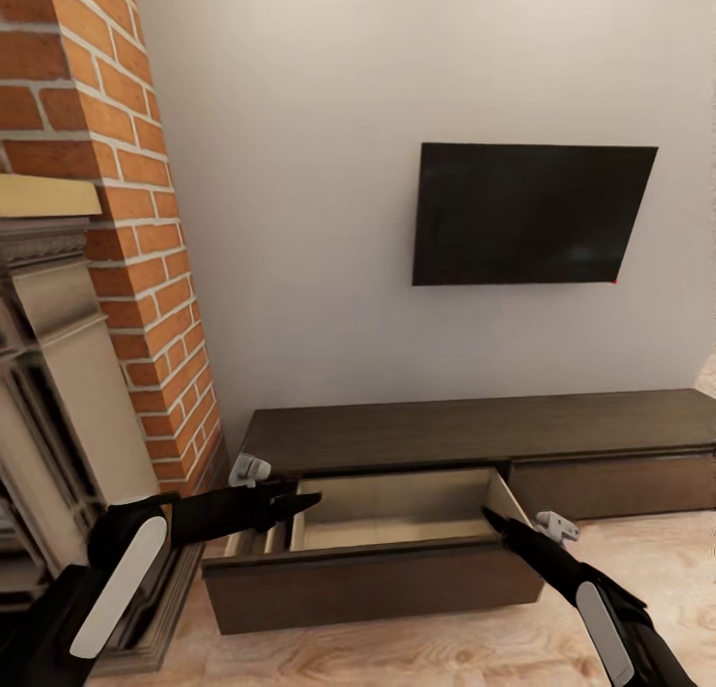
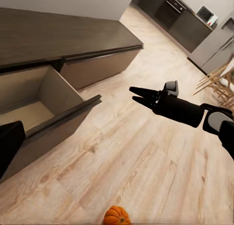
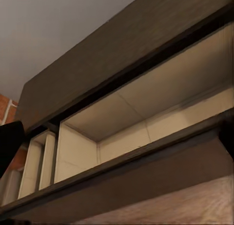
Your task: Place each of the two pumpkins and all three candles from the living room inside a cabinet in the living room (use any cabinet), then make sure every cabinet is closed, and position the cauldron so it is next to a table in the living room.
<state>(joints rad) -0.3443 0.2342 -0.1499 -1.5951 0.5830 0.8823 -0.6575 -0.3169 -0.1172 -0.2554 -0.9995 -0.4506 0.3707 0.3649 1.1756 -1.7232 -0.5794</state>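
The cabinet (image 1: 477, 433) stands against the wall under the television (image 1: 532, 213), its left drawer (image 1: 398, 528) pulled wide open, I'd say so things can be dropped into its pale, bare inside. Both arms reach forward and low toward that drawer, one at each end. The left gripper (image 1: 298, 503) hovers over the drawer's left corner and stands wide open, holding nothing. The right gripper (image 2: 139, 95) sits by the drawer's right end, fingers wide apart, also empty. One pumpkin (image 2: 116, 215) lies on the wooden floor (image 2: 146, 156), well apart from the cabinet.
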